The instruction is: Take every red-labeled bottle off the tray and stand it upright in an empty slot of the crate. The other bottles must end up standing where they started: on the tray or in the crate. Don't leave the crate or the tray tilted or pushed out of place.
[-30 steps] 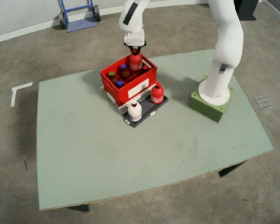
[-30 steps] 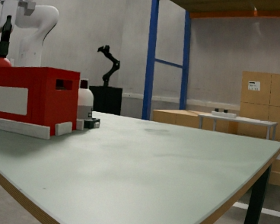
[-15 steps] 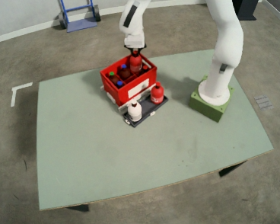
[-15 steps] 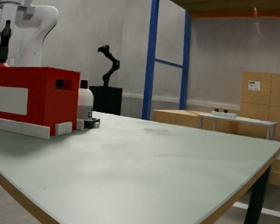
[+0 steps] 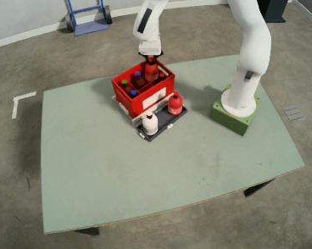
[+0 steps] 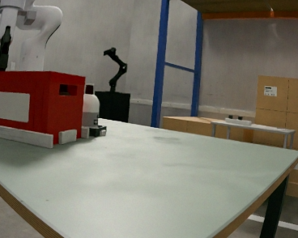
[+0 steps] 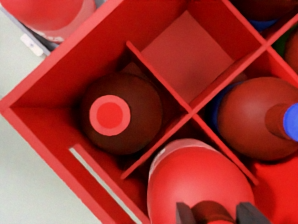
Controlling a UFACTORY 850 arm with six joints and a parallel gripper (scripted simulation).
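- Concrete flooring surrounds your pale green tabletop (image 5: 113, 174) (image 6: 172, 178) (image 7: 27, 185), with a blue hand truck (image 5: 90, 27) at the top view's upper left.
- Your gripper (image 5: 151, 60) (image 6: 2, 67) (image 7: 214, 213) is partly closed around the neck of a red bottle (image 5: 151, 73) (image 7: 200, 182), upright in the upper part of the top view and at the wrist view's bottom centre.
- You have this bottle's body inside a slot of the red crate (image 5: 136, 107) (image 6: 65, 117); whether its base touches the floor of the slot, you cannot tell.
- You see another red bottle (image 5: 175, 104) (image 7: 55, 15) upright on the dark tray (image 5: 163, 119) (image 6: 97, 131), just right of centre in the top view.
- Your white bottle (image 5: 150, 124) (image 6: 91, 113) stands at the tray's lower-left end there.
- The wrist view shows you a dark bottle with a red cap (image 7: 142, 102) left of centre, and an empty slot (image 7: 187, 55) at upper centre.
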